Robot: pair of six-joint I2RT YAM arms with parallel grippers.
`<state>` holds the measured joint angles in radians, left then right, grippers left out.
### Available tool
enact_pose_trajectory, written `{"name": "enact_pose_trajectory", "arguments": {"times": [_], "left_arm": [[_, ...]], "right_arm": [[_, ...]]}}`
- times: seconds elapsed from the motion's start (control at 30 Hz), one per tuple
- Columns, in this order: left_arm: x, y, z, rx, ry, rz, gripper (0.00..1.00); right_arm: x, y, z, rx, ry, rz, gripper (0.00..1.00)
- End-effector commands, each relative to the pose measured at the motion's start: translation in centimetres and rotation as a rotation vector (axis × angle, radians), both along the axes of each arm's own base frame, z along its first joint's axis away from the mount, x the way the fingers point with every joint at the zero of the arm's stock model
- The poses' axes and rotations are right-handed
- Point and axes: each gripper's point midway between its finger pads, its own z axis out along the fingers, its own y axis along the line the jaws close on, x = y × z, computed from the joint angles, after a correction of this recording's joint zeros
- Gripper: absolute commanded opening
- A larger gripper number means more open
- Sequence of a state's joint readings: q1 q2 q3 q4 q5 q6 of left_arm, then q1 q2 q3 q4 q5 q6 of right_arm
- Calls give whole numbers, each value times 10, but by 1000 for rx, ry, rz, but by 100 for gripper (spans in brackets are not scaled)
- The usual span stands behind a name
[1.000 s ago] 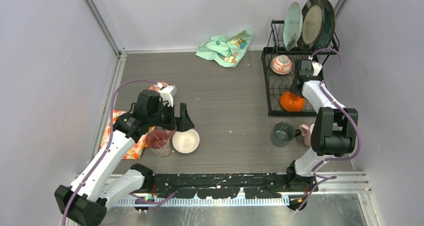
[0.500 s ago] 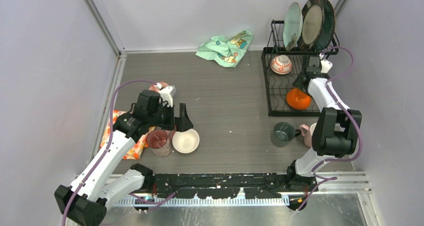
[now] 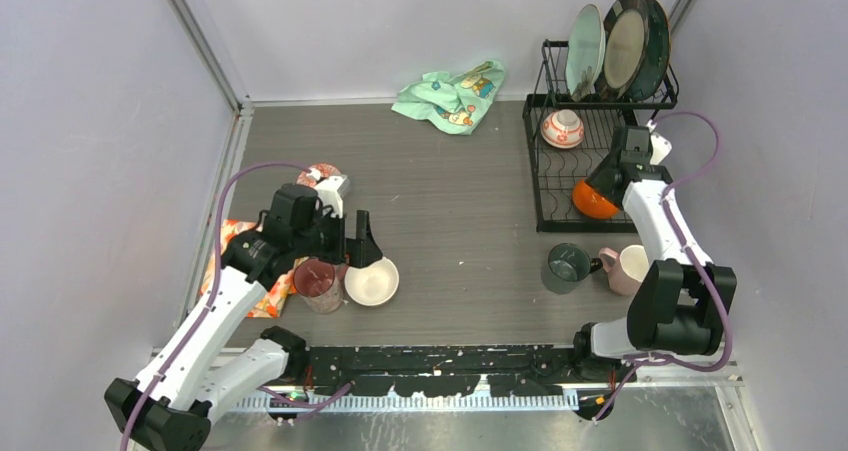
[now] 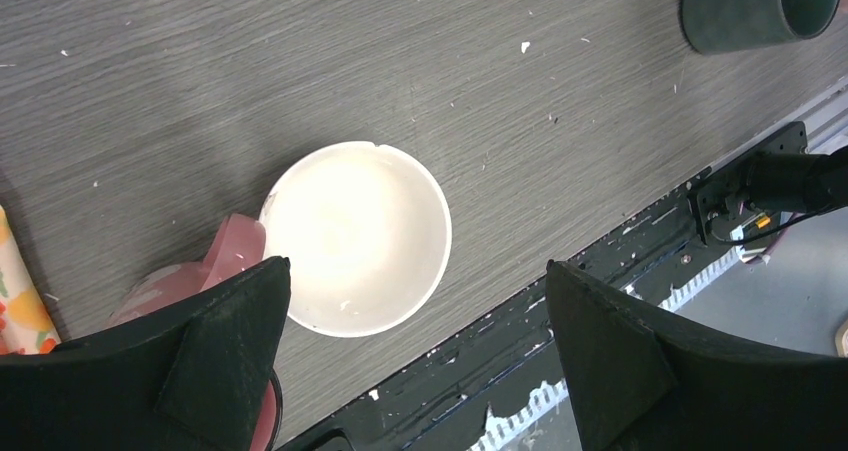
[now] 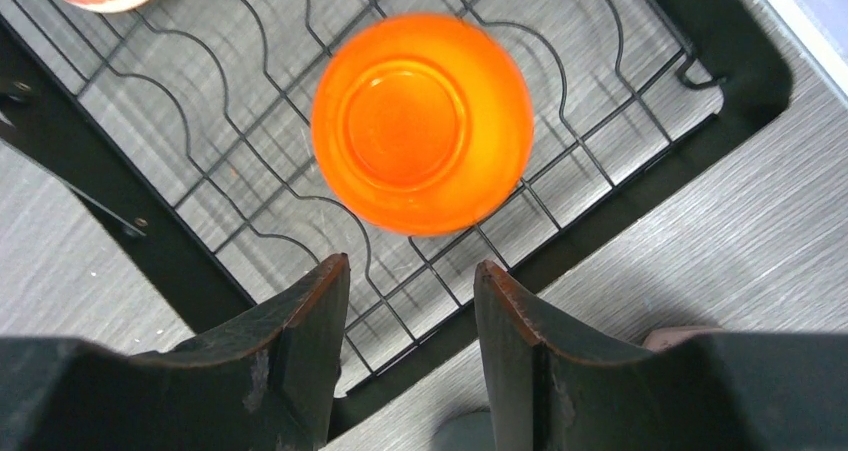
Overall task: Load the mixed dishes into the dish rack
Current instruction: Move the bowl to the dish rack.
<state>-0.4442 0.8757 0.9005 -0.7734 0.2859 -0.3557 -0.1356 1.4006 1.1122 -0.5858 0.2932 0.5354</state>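
**Item 1, near left.** White bowl [image 4: 355, 236]: upright on the counter [image 4: 480, 91], directly beneath the left fingers [image 4: 215, 356], which are spread wide and empty. A translucent pink cup [image 3: 315, 279] is set just beside the bowl's left rim, seemingly touching it, with the orange floral cloth [image 3: 232, 256] behind.
- Handling, as judged: this bowl is not taken to be the piece in hand. Should it be gripped, a rim pinch is advised, with one finger lowered inside the wall and one outside. It should be made on the side away from the pink cup, so that the cup is not knocked. Closure is best withheld until the inner finger is well below the rim.
- Pose: the left arm is reached forward, with the wrist bent down steeply at the counter.

**Item 2, near right.** Dark green cup [image 3: 568, 265] and pale pink cup [image 3: 630, 268]: side by side on the counter, outside the dish rack [image 3: 540, 171].

**Item 3, middle.** Lower basket: an orange-red bowl [image 5: 422, 121], apparently inverted, is lodged at the near end, and a patterned bowl [image 3: 562, 128] farther back. The right fingers [image 5: 300, 341] are parted and empty, held above the orange-red bowl without contact.
- Pose: the right arm is extended along the rack's right side, with the wrist turned down.

**Item 4, far.** Three plates [image 3: 625, 46]: stood upright in the upper shelf.
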Motion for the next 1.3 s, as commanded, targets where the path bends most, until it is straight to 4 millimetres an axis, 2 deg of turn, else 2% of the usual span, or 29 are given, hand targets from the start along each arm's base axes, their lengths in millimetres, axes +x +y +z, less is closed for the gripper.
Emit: {"name": "enact_pose_trajectory", "arguments": {"times": [0.0, 0.17, 0.3, 0.47, 0.67, 0.83, 0.9, 1.03, 1.17, 1.27], "left_arm": [[-2, 2, 2, 20, -37, -13, 100], [-2, 2, 0, 28, -30, -18, 100], [-2, 2, -1, 33, -28, -16, 100], [-1, 2, -3, 40, -20, -17, 100], [0, 4, -4, 49, -22, -10, 100], [1, 6, -5, 58, -26, 1, 100], [2, 6, -5, 59, -24, 1, 100], [2, 6, -6, 66, -23, 0, 100], [2, 9, -3, 69, -39, 11, 100], [2, 9, -2, 66, -46, 14, 100]], "right_arm": [[8, 1, -8, 27, -68, -8, 53], [8, -9, -21, 10, -82, -63, 53], [15, -19, -33, 17, -115, -101, 49], [39, -29, -42, 37, -236, -99, 48], [63, -59, -41, 51, -378, -153, 47], [93, -58, -39, 119, -449, -63, 48], [98, -54, -34, 133, -456, -31, 49], [88, -56, -22, 123, -455, -45, 53], [68, -67, -9, 88, -452, -114, 63], [58, -76, -6, 74, -457, -162, 66]]}}
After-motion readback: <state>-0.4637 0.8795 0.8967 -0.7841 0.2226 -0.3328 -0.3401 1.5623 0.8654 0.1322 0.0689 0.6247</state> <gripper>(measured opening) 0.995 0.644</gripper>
